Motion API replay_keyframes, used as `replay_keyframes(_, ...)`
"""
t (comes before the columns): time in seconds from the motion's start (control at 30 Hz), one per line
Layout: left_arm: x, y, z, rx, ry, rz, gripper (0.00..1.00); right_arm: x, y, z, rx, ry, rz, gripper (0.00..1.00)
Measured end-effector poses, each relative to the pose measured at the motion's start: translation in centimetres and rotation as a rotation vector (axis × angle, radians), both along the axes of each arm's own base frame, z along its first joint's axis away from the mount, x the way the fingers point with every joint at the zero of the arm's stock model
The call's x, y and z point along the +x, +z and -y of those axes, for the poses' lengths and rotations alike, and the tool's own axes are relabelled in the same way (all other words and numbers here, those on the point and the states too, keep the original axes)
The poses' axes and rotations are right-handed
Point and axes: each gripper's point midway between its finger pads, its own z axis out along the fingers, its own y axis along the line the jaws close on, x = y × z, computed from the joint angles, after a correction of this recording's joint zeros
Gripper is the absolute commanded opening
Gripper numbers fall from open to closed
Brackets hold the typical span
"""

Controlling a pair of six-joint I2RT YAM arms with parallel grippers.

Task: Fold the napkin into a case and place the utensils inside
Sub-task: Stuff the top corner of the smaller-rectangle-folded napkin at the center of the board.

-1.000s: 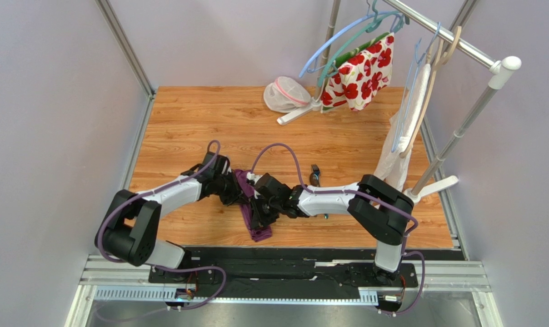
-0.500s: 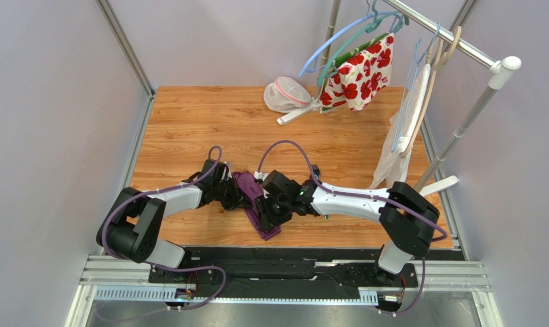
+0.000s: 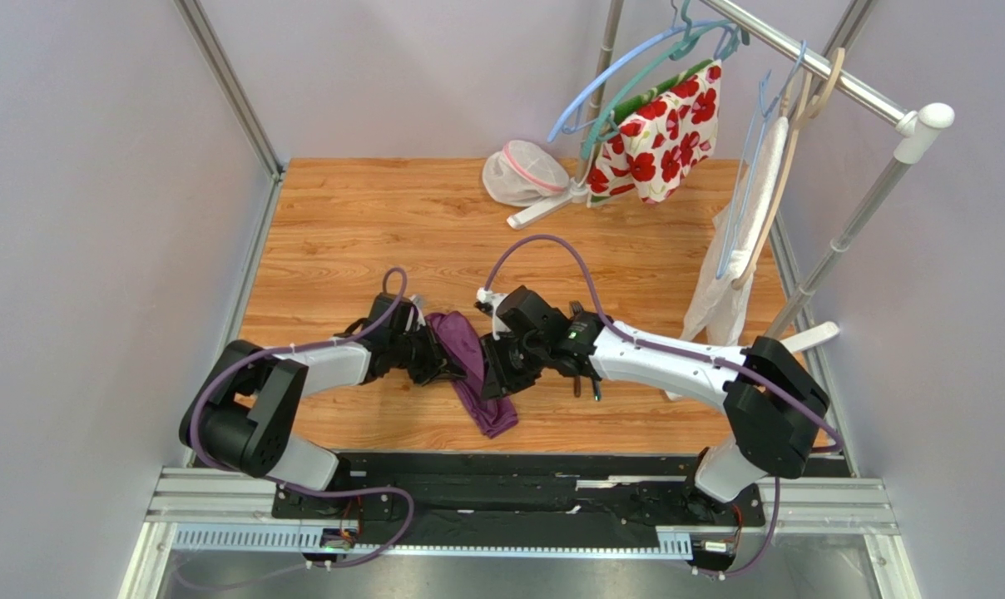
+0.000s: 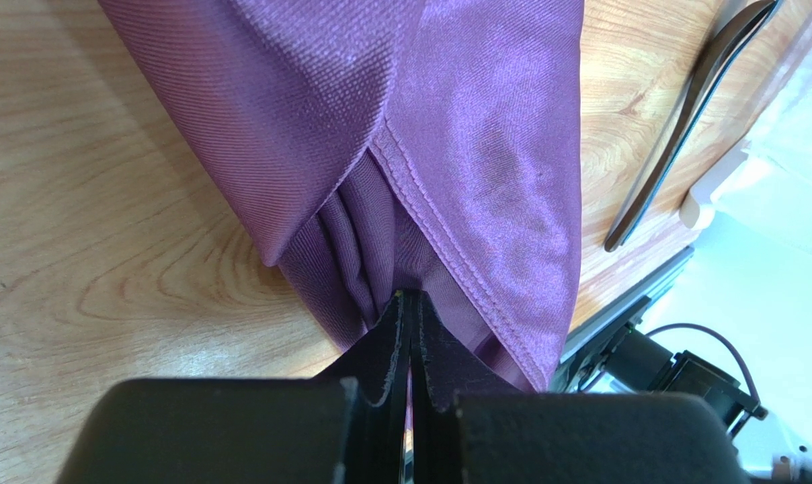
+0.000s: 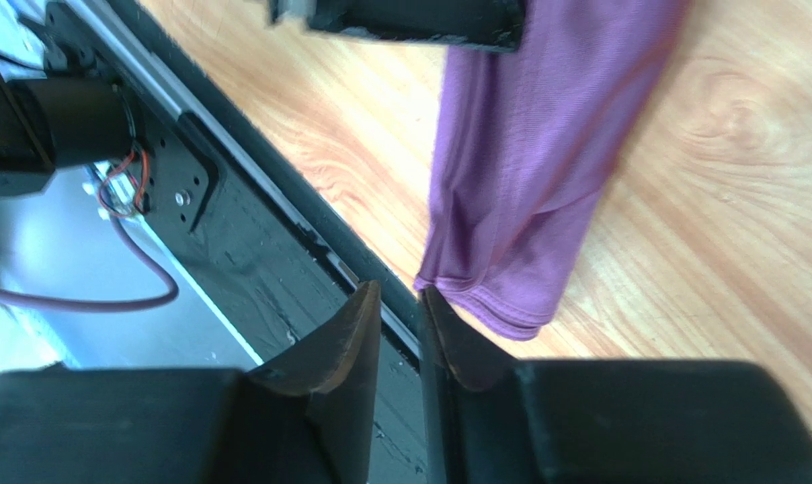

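The purple napkin [image 3: 473,371] lies as a narrow folded strip on the wooden table, running from the left gripper toward the front edge. My left gripper [image 3: 435,355] is shut on the strip's bunched upper part [image 4: 410,303]; the cloth [image 4: 461,131] fans out beyond the fingertips. My right gripper [image 3: 501,371] hovers just right of the strip, its jaws a narrow gap apart with nothing between them [image 5: 400,297]; the strip's hemmed end [image 5: 511,232] lies beside it. Two utensils lie side by side right of the cloth. In the top view the utensils are mostly hidden by the right arm.
A white mesh pouch [image 3: 523,172] lies at the back. A red-flowered cloth [image 3: 660,131] and a white garment [image 3: 730,268] hang on a rack at the right, with its foot [image 3: 805,340] on the table. The black front rail [image 5: 228,242] lies under the right gripper.
The right gripper has come off the napkin and moved back and right. The strip has swung slightly and lies flatter. The left gripper keeps its hold.
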Motion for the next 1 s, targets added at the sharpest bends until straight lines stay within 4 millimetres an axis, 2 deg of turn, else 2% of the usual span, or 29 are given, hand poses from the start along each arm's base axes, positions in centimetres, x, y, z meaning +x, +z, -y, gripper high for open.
replay_keyframes(0.2, 0.0, 0.0, 0.0, -0.001, 0.002, 0.005, 0.00, 3.2, -0.7, 2.1, 0.001, -0.082, -0.014, 0.26)
replay_keyframes(0.33, 0.1, 0.1, -0.1, 0.002, 0.004, 0.008, 0.00, 4.5, -1.7, 2.8, -0.025, -0.101, -0.005, 0.19)
replay_keyframes(0.5, 0.1, 0.1, -0.1, 0.003, 0.005, 0.008, 0.00, 4.3, -4.9, 3.0, -0.091, -0.082, -0.041, 0.15)
replay_keyframes(0.6, 0.0, 0.1, -0.2, 0.008, 0.008, 0.007, 0.00, 4.2, -5.9, 3.0, -0.111, -0.075, -0.058, 0.13)
replay_keyframes(0.73, -0.2, 0.1, -0.4, 0.015, 0.012, 0.006, 0.00, 3.9, -6.3, 2.6, -0.117, -0.062, -0.063, 0.11)
replay_keyframes(1.0, -0.2, 0.1, -0.4, 0.018, 0.013, 0.005, 0.00, 2.8, -6.0, 0.1, -0.087, 0.000, -0.055, 0.10)
